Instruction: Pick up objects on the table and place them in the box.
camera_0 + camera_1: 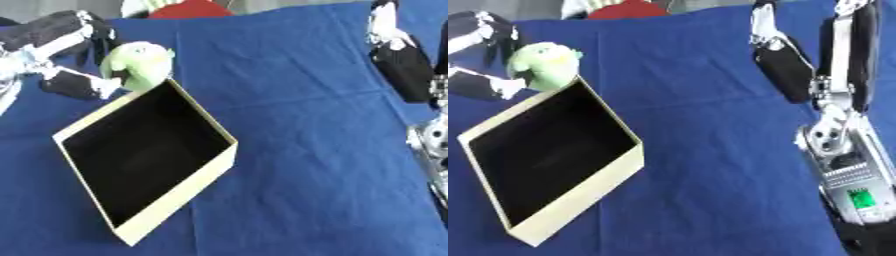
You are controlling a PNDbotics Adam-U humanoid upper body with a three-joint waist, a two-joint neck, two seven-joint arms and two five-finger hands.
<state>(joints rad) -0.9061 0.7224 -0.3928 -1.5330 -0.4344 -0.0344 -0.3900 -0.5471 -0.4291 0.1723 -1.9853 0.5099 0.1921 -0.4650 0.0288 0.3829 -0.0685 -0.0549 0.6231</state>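
Note:
A pale green soft toy [140, 61] hangs just over the far corner of the cream box [179, 197], whose dark inside shows nothing in it. My left hand [66, 55] comes in from the upper left, its fingers and thumb curled round the toy's left side. My right hand [785, 62] hovers over the blue cloth at the upper right, fingers straight and holding nothing, well away from the box.
A blue cloth [306, 150] covers the table. A red thing [188, 9] lies beyond its far edge. My right forearm [842, 155] runs down the right side. The cloth between the box and the right arm is bare.

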